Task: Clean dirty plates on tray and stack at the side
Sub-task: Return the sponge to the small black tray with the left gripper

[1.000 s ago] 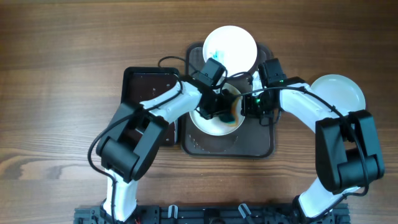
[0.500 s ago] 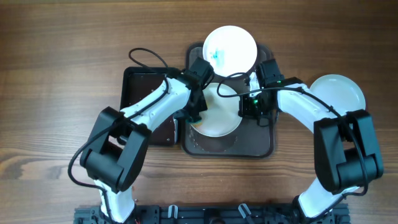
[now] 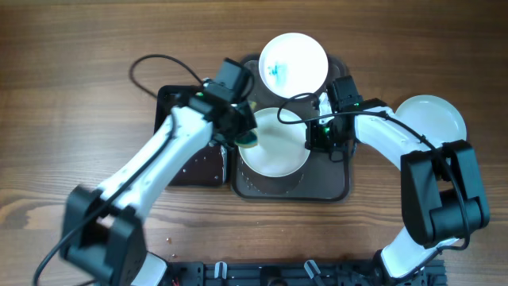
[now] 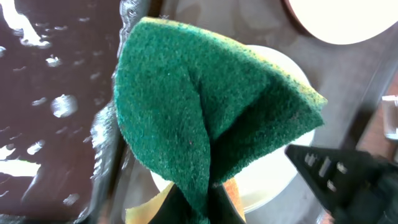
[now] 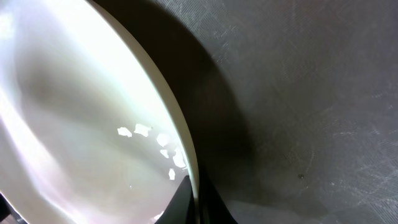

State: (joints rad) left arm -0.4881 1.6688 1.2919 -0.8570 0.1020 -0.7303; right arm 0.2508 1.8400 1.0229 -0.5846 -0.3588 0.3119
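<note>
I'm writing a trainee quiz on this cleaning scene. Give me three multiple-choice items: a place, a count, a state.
1. Where is the plate that is off the tray? A) on the table to its right B) on the table to its left C) at the robot's base
2. How many plates lie on the tray? A) one B) two C) three
3. What do the left fingers hold? A) nothing B) a plate rim C) a green sponge
Key: 1 A, it sits on bare wood right of the tray. 2 B, a marked plate and a clean plate. 3 C, the sponge is pinched, folded.
</note>
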